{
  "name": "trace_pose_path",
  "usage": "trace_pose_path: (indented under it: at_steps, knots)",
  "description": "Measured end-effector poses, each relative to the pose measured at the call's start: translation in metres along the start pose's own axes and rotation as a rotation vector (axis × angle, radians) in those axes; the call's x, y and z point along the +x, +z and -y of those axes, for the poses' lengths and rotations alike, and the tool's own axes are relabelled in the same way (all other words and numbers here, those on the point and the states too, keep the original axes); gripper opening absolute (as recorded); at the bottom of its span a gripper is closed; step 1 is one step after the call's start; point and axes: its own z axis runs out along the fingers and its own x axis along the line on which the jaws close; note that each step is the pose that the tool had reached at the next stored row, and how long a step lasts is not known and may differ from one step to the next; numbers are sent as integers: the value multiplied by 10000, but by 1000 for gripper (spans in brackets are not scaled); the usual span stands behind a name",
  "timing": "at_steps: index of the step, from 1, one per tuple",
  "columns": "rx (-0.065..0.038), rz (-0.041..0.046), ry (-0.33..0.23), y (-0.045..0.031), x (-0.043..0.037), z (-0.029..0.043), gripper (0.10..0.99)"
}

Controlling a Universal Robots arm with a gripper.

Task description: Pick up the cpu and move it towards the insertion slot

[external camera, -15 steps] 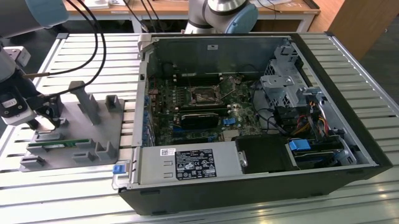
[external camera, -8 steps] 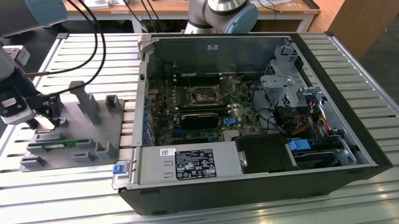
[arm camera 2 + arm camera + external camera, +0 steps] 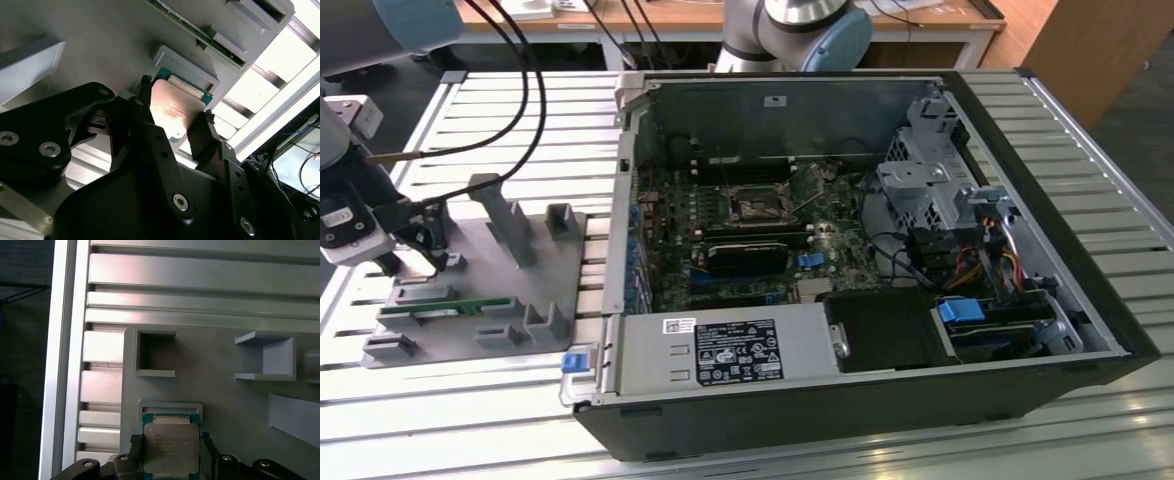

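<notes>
Shiny silver metal cpu (image 3: pixel 171 447), matt grey plastic holder (image 3: pixel 225 405), matt black claw (image 3: pixel 176 98), glossy metal table (image 3: pixel 200 275).

Black gripper (image 3: pixel 176 100), silver screws — grey arm (image 3: pixel 781 40), blue caps

cpu (image 3: pixel 171 447): shiny silver top with a thin green rim; a warm pinkish sheen on the metal in the second wrist view.
end effector (image 3: pixel 176 100): matte black, dotted with silver screw heads.
fixture tray (image 3: pixel 520 270): plain flat grey.
memory stick (image 3: pixel 447 310): green.
desk (image 3: pixel 520 120): pale silvery metal, ribbed in long parallel slats.
insertion slot (image 3: pixel 757 205): silvery frame, dark centre.
circuit board (image 3: pixel 841 235): green, speckled with dark and silver parts.
computer case (image 3: pixel 987 400): black outside, grey metal inside.
power supply (image 3: pixel 654 350): silver-grey, with a black and white label.
latches (image 3: pixel 576 362): bright blue.
</notes>
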Motion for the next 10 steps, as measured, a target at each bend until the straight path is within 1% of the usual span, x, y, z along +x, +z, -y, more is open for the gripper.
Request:
trace_pose_path:
  at_steps: [10]
  knots:
    - [0, 0, 0, -21, 0, -4, 537]
